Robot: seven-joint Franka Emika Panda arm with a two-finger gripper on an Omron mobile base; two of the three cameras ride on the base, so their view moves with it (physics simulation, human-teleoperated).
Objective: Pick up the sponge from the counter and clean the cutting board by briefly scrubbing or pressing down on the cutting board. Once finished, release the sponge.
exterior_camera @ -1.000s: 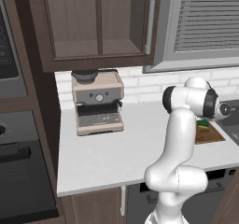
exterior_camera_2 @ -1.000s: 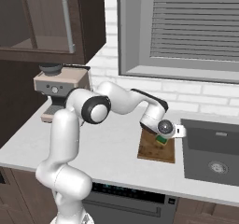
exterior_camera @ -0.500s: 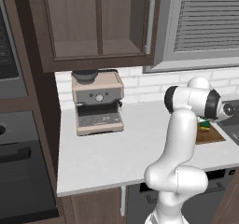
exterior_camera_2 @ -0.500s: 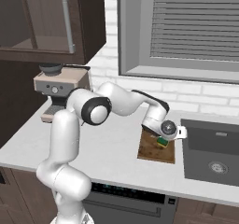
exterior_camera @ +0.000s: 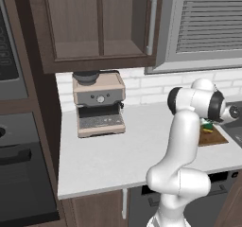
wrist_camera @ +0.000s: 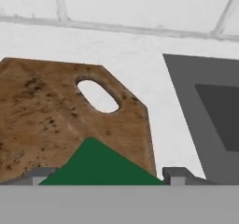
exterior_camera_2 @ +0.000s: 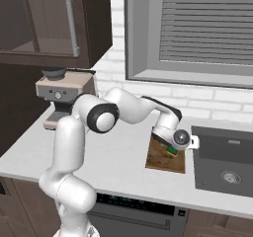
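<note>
The brown wooden cutting board (exterior_camera_2: 162, 160) lies on the light counter (exterior_camera_2: 113, 157) just left of the sink. In the hand view the cutting board (wrist_camera: 42, 115) has an oval handle hole. My gripper (exterior_camera_2: 173, 148) reaches down over the board's far right part. The sponge (wrist_camera: 100, 164), dark green on top, fills the gap between my two fingertips, and my gripper (wrist_camera: 106, 176) is shut on it. From the right base the sponge (exterior_camera_2: 171, 152) shows green over yellow, low against the board. A bit of the sponge (exterior_camera: 207, 125) and the cutting board (exterior_camera: 211, 137) peek out behind the arm.
A dark sink basin (exterior_camera_2: 222, 159) borders the board on its right. A beige coffee machine (exterior_camera: 98, 103) stands at the back left of the counter under dark wall cabinets (exterior_camera: 99, 22). White brick wall (wrist_camera: 140, 13) and a shuttered window (exterior_camera_2: 207, 28) lie behind.
The hand with the sponge has shifted slightly toward the sink side of the board. The jaws have kept the same width.
</note>
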